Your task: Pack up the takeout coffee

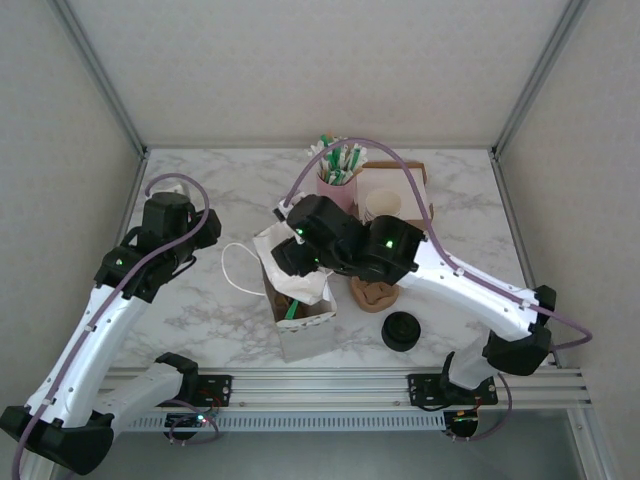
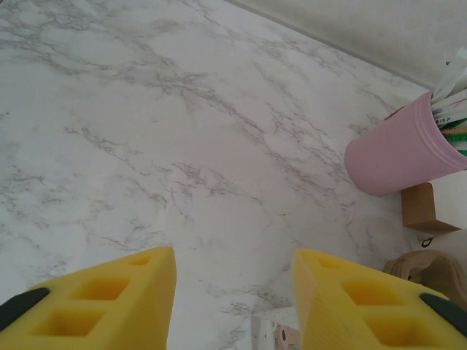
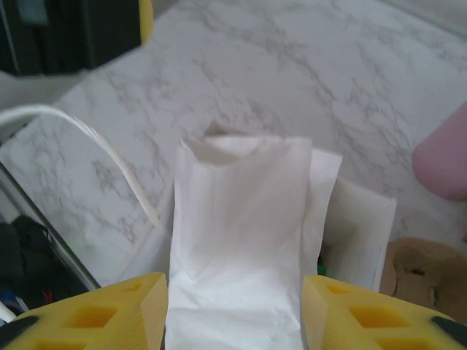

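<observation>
The white paper bag [image 1: 303, 312] stands open at the table's middle front, with something brown and a green stick showing inside. My right gripper [image 1: 290, 256] hovers over the bag's mouth. In the right wrist view its yellow fingers [image 3: 124, 313] stand apart on either side of a flat white paper piece [image 3: 237, 233], with a thin gap on each side, so the right gripper [image 3: 233, 310] is open. My left gripper [image 2: 233, 292] is open over bare marble at the left, holding nothing. The takeout coffee is hidden.
A pink cup of straws [image 1: 337, 186] stands behind the bag, beside a cardboard box [image 1: 410, 180] holding lidless cream cups [image 1: 382, 206]. A brown cardboard piece [image 1: 375, 294] and a round black lid [image 1: 402, 331] lie right of the bag. The bag's handle loop [image 1: 235, 268] lies left.
</observation>
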`<state>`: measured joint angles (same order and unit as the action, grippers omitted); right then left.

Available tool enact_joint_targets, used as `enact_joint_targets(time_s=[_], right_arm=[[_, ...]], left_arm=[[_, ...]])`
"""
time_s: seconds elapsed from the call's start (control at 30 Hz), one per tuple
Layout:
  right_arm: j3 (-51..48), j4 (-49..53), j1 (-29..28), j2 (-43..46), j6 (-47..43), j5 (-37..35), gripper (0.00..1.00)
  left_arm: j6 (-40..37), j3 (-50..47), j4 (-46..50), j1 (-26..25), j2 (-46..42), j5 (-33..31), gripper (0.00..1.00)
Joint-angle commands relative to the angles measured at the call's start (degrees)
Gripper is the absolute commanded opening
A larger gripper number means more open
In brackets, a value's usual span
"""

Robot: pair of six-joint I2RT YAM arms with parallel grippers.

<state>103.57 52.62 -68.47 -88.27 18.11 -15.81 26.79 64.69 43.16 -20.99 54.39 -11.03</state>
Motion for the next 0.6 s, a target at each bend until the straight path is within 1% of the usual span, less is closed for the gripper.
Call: enact_joint_targets(time_s=[0.0,0.1,0.3,0.37,0.4,0.57], right_arm=[[2.39,-2.49,1.85,-3.23,1.15,-1.11,0.54],[5.22,-1.63,2.88,-6.38,1.51,0.03,0.63],[9.50,0.18,4.20,-12.00,1.94,0.52,0.65],[10.19,0.70,4.41,-13.13,2.09,-0.06,0.61],[10.38,1.02,4.45,-13.54,2.07,-0.27,0.56],[10.12,1.82,4.41,-13.17,2.26,-0.40,0.26]], left_arm=[[0.59,-0.26,0.06,0.43,0.06,-0.27,0.46],[0.58,-0.17,0.18,0.42,0.06,-0.22,0.46],[0.64,-0.13,0.23,0.43,0.27,-0.17,0.45],[0.64,-0.14,0.26,0.41,0.28,-0.05,0.45],[0.64,-0.17,0.23,0.43,0.28,-0.05,0.45],[0.60,-0.17,0.17,0.43,0.28,-0.07,0.45]])
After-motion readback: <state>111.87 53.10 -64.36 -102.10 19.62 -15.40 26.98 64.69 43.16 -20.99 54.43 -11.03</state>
